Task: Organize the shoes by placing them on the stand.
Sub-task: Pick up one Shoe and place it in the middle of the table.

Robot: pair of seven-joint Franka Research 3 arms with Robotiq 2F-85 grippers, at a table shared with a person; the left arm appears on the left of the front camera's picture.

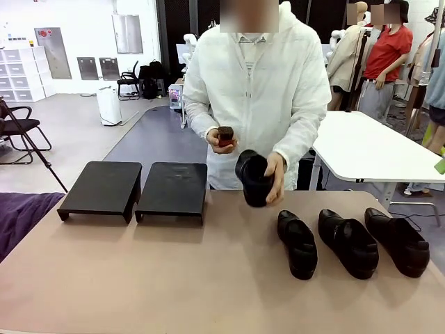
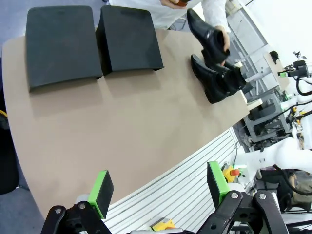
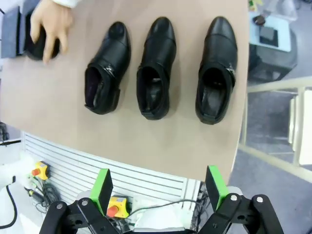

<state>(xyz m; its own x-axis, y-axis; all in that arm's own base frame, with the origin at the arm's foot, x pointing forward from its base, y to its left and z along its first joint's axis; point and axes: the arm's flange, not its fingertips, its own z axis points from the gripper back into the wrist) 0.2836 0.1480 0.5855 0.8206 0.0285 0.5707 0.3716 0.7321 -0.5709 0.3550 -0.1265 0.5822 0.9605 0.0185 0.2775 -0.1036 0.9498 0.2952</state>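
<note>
Holding one shoe (image 1: 254, 179) above the table's (image 1: 174, 278) far edge, the person's hand (image 1: 277, 172) works while three shoes (image 1: 348, 242) lie rowed by the right edge, the stand (image 1: 104, 186) bare at the far-left corner, and the left gripper (image 2: 158, 187) and right gripper (image 3: 158, 187) spread wide, empty.

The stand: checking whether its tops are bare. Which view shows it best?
Left wrist view: it looks down on both sections of the stand, tops bare. Front view shows both at a low slant; right wrist view, perhaps a dark sliver at its corner.
</note>
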